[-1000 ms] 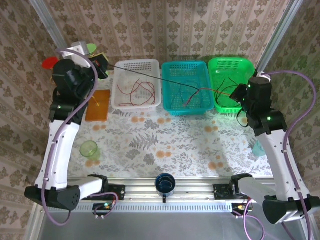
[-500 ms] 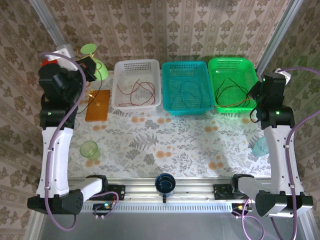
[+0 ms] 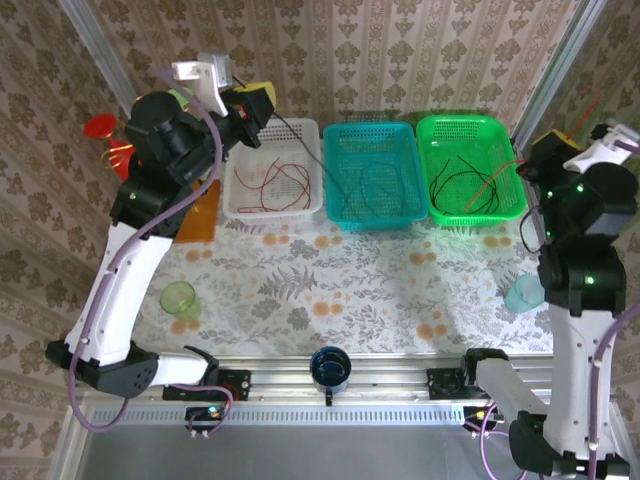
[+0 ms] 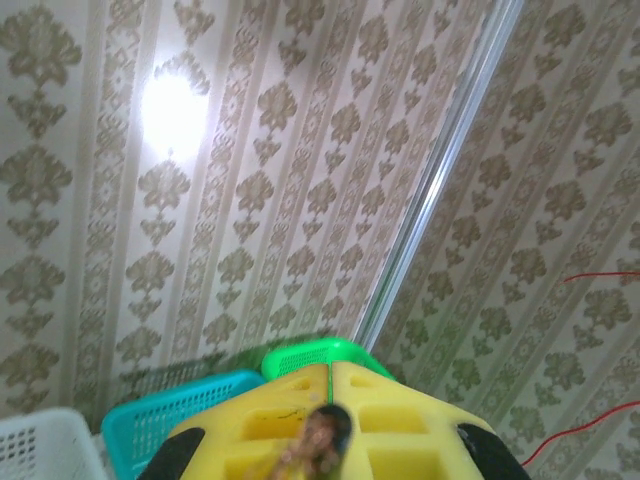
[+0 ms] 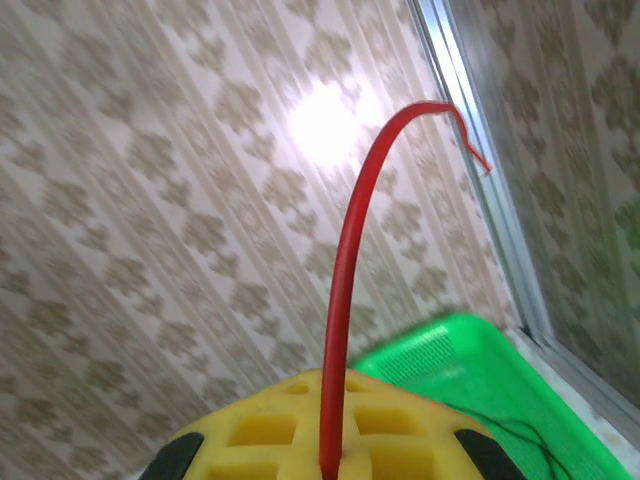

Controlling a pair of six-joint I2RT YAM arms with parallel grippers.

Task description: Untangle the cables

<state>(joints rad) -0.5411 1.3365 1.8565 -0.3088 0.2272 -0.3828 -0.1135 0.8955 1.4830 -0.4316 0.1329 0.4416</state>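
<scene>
Red cable [image 5: 337, 300], dark cable [image 3: 300, 141], white basket [image 3: 270, 126], teal basket [image 3: 370, 127] and green basket [image 3: 460, 120] stand before beige damask wall [image 5: 150, 150].

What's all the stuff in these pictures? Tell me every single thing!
white basket: one, white, back of table, left of the row
teal basket: one, teal, middle of the row
green basket: one, green, right of the row
red cables: a few, red, in the white basket
dark cable: one, dark, teal basket up to left gripper
black cables: one or two, black, in the green basket
red cable: one, red, pinched by right gripper
cups: three, light green, dark blue, pale teal, near side
orange board: one, orange, beside white basket
red round thing: one, red, far left
table: one, flowery cloth
left gripper: one, yellow pads, shut
right gripper: one, yellow pads, shut
</scene>
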